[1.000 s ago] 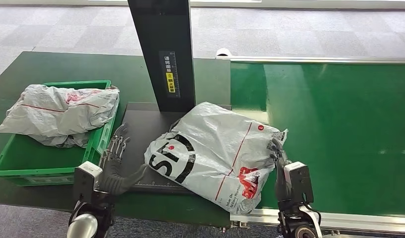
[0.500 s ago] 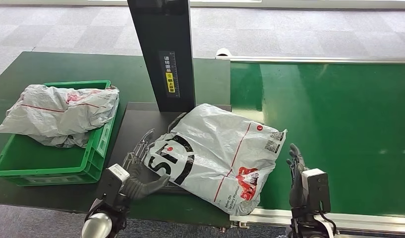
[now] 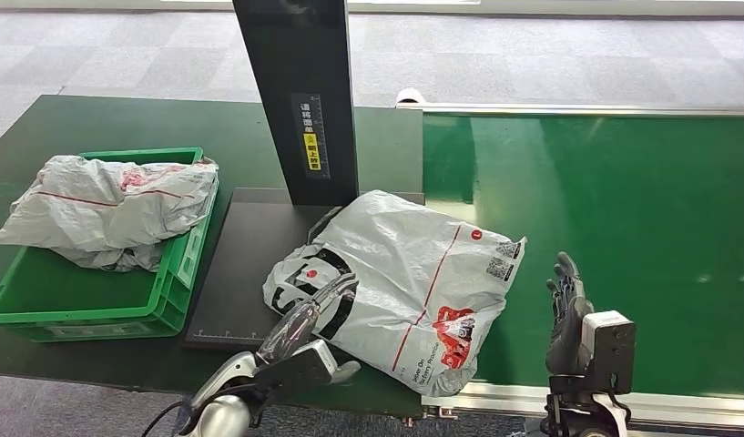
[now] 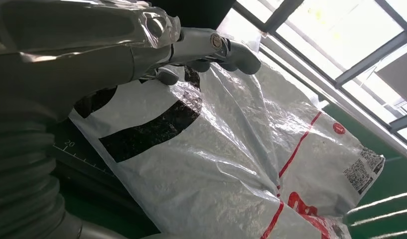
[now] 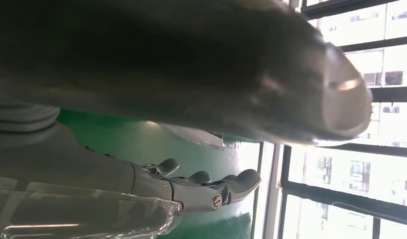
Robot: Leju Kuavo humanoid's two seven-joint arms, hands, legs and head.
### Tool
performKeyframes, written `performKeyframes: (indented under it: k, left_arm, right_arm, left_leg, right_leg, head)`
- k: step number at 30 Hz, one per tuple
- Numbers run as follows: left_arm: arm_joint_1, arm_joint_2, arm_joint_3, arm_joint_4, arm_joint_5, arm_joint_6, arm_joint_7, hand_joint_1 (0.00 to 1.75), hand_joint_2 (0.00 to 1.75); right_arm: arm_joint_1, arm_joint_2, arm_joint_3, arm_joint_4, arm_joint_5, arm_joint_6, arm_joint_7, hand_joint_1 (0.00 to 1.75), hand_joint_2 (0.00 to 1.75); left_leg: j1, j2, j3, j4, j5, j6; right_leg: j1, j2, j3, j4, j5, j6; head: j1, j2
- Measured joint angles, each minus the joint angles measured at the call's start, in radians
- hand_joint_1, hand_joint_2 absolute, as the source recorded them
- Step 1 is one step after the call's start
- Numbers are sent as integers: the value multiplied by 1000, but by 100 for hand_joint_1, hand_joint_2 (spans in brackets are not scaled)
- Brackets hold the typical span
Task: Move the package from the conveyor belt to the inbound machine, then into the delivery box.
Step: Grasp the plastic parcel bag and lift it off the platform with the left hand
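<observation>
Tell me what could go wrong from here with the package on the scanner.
The package overhangs the black platform onto the conveyor belt, so it may scan badly or slip. The left robot hand rests on loose plastic, so a grip could slide. The green box already holds a bag, leaving little room.

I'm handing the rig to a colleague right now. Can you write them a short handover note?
Left hand: fingers lie on the package's near corner; no firm grip seen.
Right hand: open, over the belt, apart from the package.
Package: partly on the dark machine plate, its right end still over the belt.
Box: already holds another bag.
Done: package brought to the machine.
Left: get a hold and move it into the box.
</observation>
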Motion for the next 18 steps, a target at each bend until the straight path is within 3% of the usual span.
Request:
performKeyframes:
  k: [8, 14, 15, 18]
  left_arm:
    - [-68, 7, -101, 137, -364, 170, 29, 0, 175]
    - [-119, -26, -168, 299, -426, 263, 50, 11, 175]
    - [-126, -31, -173, 320, -426, 270, 54, 23, 175]
    - [-144, -42, -179, 372, -421, 280, 65, 135, 175]
  right_arm:
    - [-2, 10, -4, -24, -11, 18, -46, 0, 0]
    - [14, 16, -4, -34, -20, 19, -61, 0, 0]
    - [16, 17, -4, -34, -21, 19, -63, 0, 0]
    - [22, 18, -4, -35, -24, 18, -66, 0, 0]
  left_leg:
    - [0, 0, 0, 0, 0, 0]
    - [0, 0, 0, 0, 0, 0]
    - [0, 0, 0, 0, 0, 0]
    - [0, 0, 0, 0, 0, 0]
  right_leg:
    - [0, 0, 0, 0, 0, 0]
    - [0, 0, 0, 0, 0, 0]
    - [0, 0, 0, 0, 0, 0]
    - [0, 0, 0, 0, 0, 0]
  head:
    - [0, 0]
    - [0, 0]
    - [0, 0]
    - [0, 0]
